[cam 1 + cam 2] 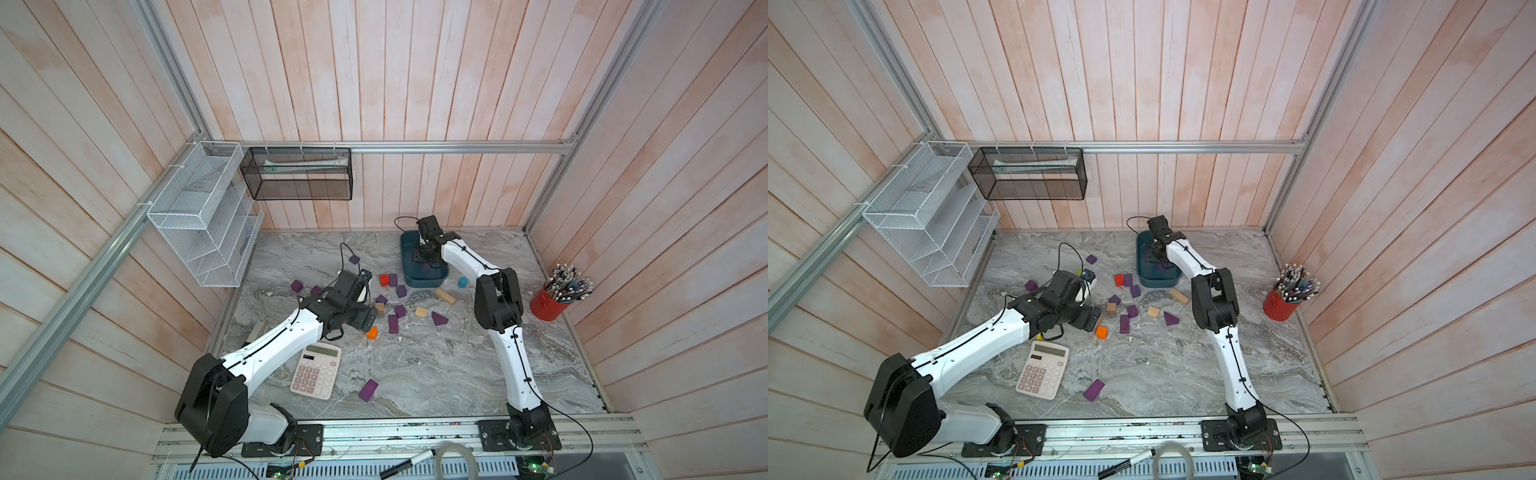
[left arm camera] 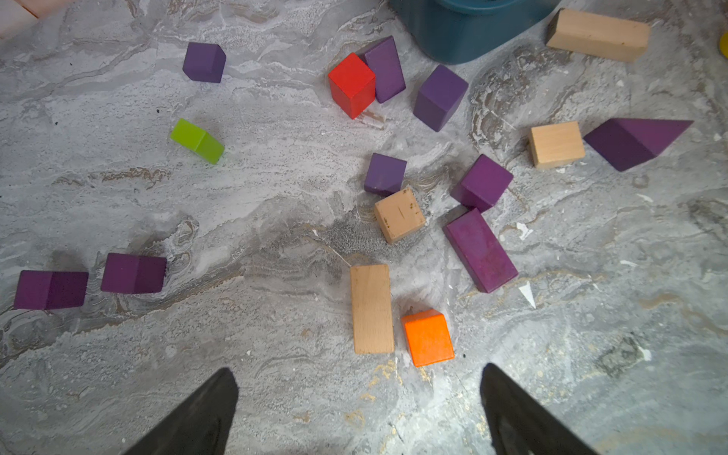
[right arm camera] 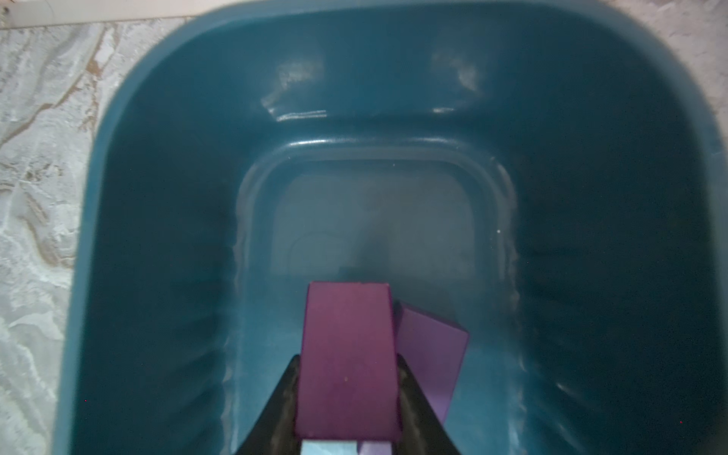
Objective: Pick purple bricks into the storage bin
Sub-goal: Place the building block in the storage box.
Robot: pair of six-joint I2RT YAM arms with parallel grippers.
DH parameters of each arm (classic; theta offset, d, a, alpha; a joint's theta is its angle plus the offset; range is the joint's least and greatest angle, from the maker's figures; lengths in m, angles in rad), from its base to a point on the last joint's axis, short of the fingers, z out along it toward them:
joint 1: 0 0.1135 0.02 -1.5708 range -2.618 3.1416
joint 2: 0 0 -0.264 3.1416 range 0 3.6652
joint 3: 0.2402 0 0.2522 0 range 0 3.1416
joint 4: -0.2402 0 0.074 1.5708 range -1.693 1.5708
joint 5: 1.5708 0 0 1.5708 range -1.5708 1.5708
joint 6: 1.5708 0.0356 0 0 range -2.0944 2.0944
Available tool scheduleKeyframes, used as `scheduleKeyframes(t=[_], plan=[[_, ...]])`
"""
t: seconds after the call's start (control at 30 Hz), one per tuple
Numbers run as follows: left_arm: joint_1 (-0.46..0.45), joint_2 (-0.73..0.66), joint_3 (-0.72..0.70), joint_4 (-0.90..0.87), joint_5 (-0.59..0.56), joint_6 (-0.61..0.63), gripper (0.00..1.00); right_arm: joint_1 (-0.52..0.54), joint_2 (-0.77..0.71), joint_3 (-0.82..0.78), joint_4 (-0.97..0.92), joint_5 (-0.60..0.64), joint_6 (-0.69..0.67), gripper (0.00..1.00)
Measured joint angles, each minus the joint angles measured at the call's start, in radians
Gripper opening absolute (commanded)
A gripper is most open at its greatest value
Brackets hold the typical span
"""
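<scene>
While my right hand (image 3: 348, 398) hangs inside the smooth, glossy teal plastic storage bin (image 3: 165, 205) with rounded corners, its dark jaws are clamped on a matte purple oblong wooden brick (image 3: 346, 354); a paler purple brick (image 3: 431, 354) lies on the bin floor just beside it. My left hand (image 2: 358, 398) hovers spread wide and empty over the veined grey marble counter (image 2: 236, 220), where more matte purple bricks (image 2: 480, 250) lie scattered ahead of it.
</scene>
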Motion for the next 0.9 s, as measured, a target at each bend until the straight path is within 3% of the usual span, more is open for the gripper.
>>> scheduleKeyframes(t=[0.13, 0.43, 0.9], plan=[[0.0, 0.007, 0.0, 0.0, 0.0, 0.0, 0.97, 0.0, 0.007, 0.009, -0.001, 0.0, 0.0, 0.31], [0.0, 0.01, 0.0, 0.0, -0.001, 0.003, 0.97, 0.0, 0.018, 0.018, -0.009, -0.015, 0.004, 0.5], [0.043, -0.006, 0.0, 0.002, -0.016, 0.002, 0.97, 0.0, -0.037, 0.108, -0.056, -0.045, -0.001, 0.57]])
